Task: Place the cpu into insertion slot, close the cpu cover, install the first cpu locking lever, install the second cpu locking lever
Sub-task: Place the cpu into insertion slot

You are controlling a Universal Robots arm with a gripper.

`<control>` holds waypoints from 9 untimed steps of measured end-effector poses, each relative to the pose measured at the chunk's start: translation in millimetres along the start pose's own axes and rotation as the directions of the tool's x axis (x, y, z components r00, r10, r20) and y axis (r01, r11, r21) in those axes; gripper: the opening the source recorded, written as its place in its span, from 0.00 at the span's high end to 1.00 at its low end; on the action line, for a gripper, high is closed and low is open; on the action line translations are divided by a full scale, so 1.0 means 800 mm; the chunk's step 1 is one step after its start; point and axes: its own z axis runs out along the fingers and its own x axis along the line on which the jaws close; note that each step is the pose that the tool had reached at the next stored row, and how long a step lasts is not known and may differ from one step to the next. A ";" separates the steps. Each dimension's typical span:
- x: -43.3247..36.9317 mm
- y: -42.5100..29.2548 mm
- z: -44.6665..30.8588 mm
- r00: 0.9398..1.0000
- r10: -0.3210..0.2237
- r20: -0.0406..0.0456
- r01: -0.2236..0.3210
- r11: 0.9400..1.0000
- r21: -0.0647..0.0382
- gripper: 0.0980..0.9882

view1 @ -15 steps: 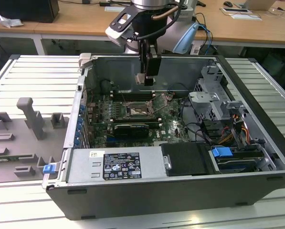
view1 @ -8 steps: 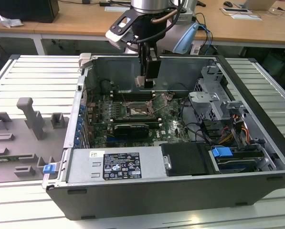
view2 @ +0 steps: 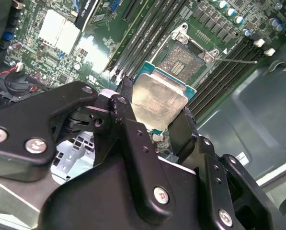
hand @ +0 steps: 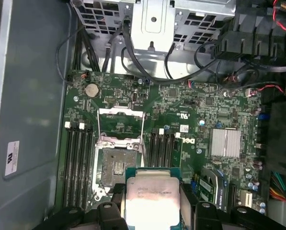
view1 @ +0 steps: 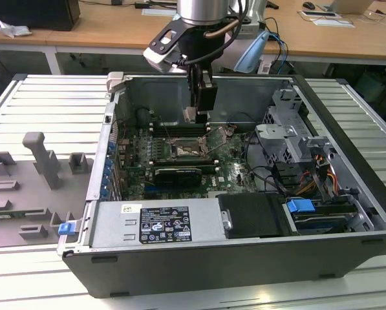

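Note:
My gripper (view1: 200,111) hangs inside the open computer case, above the back part of the green motherboard (view1: 235,169). It is shut on the cpu (view2: 158,98), a pale silver square chip held by two opposite edges between the black fingers (view2: 128,112). In the first wrist view the cpu (hand: 152,196) hovers just beside the insertion slot (hand: 118,165), which lies bare and dark. The cpu cover (hand: 121,122) is swung open next to the insertion slot. A thin wire lever (view2: 236,61) stands out from the insertion slot (view2: 183,57).
Long black memory slots (hand: 78,163) flank the socket on both sides. A silver heatsink (hand: 225,143), loose cables (hand: 133,62) and a metal drive cage (view1: 289,139) sit nearby. A power supply (view1: 154,223) fills the case front. A grey fixture block (view1: 41,158) stands at the exterior view's left.

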 end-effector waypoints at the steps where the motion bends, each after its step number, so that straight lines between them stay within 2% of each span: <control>1: 0.000 -0.0002 0.0045 1.000 0.001 0.000 -0.001 1.000 0.000 0.50; 3: 0.001 -0.0006 0.0138 1.000 0.002 0.000 -0.002 1.000 0.000 0.50; 9: 0.001 -0.0015 0.0325 1.000 0.001 0.000 -0.001 1.000 0.000 0.50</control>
